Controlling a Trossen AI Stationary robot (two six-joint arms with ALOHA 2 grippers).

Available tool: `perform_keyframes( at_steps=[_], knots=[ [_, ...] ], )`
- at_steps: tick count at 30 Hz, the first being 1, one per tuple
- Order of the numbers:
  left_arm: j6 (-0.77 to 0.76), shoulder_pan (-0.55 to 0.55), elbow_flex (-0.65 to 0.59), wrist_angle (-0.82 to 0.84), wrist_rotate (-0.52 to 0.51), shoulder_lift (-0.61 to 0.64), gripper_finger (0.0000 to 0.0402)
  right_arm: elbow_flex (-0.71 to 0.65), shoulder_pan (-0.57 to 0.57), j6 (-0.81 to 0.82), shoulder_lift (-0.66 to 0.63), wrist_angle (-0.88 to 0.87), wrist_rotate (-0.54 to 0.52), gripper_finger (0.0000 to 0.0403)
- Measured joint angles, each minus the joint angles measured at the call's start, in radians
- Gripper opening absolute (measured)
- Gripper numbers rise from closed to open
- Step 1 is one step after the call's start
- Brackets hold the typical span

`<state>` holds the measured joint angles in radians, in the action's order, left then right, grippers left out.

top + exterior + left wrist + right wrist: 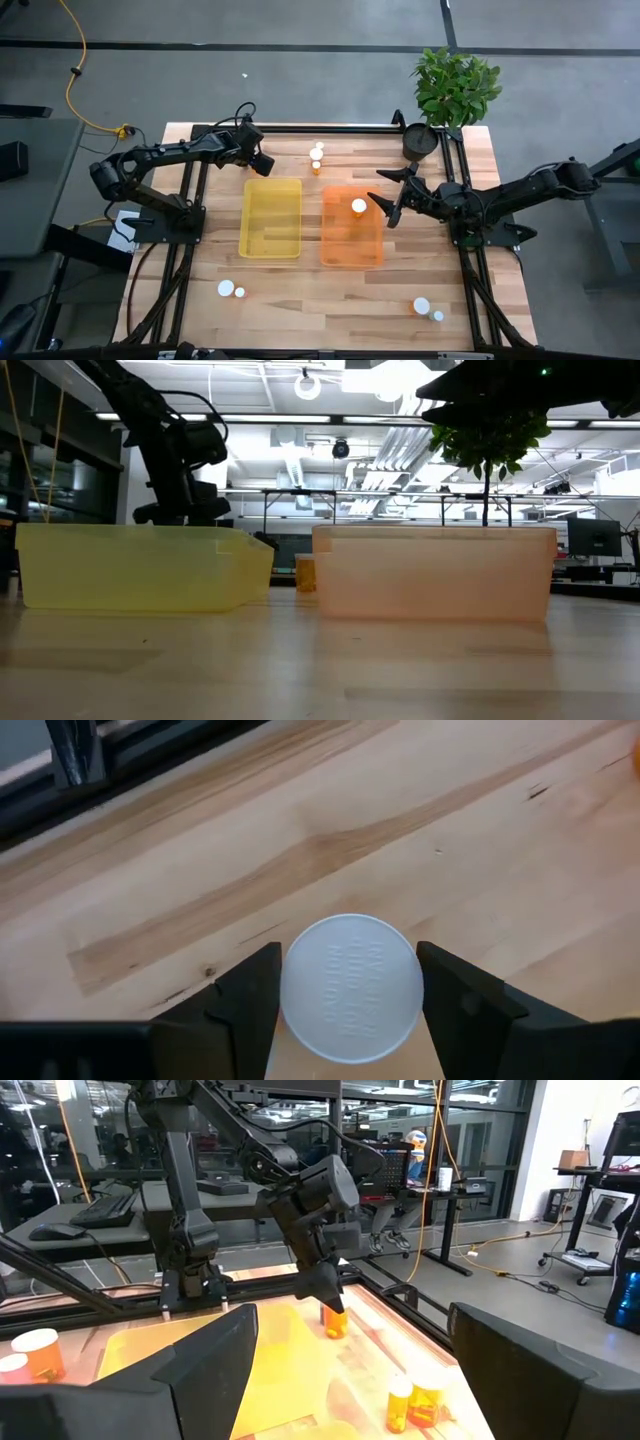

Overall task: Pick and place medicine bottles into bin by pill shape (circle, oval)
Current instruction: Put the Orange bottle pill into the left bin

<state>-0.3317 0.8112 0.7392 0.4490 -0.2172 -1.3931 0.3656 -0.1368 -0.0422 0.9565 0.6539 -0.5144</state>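
Two trays sat mid-table, yellow (271,217) and orange (352,226), the orange one holding a capped bottle (359,206). The left gripper (348,992) hung just beyond the yellow tray's far edge, its fingers (243,1002) closed against another bottle (350,986). The right gripper (387,199) hovered wide open and empty at the orange tray's right rim; more bottles (317,158) stood near the table's far edge.

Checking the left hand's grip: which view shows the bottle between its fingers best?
The left wrist view: the bottle sits white cap up, filling the gap between the fingers of the left hand. The right wrist view shows its orange body under that hand; the high view hides it beneath the hand, the low view behind the yellow bin.
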Motion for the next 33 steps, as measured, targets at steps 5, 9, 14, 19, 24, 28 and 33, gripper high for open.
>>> perform_keyframes(
  at_steps=[5, 9, 14, 19, 24, 28, 33],
  knots=[
    [0.014, 0.0, 0.082, 0.041, 0.033, 0.0, 0.0193, 0.0, 0.0, 0.0, 0.0, -0.001, 0.0, 0.032],
    [0.036, -0.017, 0.205, 0.086, 0.104, 0.002, 0.0193, 0.0, 0.0, 0.0, 0.0, -0.001, 0.0, 0.032],
    [0.052, -0.136, 0.322, 0.106, 0.123, 0.002, 0.0193, 0.0, 0.0, 0.0, 0.0, -0.001, 0.0, 0.032],
    [0.06, -0.336, 0.371, 0.097, 0.071, 0.0, 0.0193, 0.0, 0.0, -0.001, 0.0, -0.001, 0.0, 0.032],
    [0.099, -0.531, 0.39, 0.005, 0.028, -0.037, 0.0193, 0.0, 0.0, 0.0, 0.0, -0.001, 0.0, 0.032],
    [0.137, -0.66, 0.457, -0.027, 0.022, -0.13, 0.0193, 0.0, 0.0, 0.0, 0.0, 0.0, 0.0, 0.032],
    [0.213, -0.763, 0.609, 0.05, -0.056, -0.314, 0.0193, 0.0, 0.0, 0.015, 0.0, -0.001, 0.0, 0.032]
  ],
)
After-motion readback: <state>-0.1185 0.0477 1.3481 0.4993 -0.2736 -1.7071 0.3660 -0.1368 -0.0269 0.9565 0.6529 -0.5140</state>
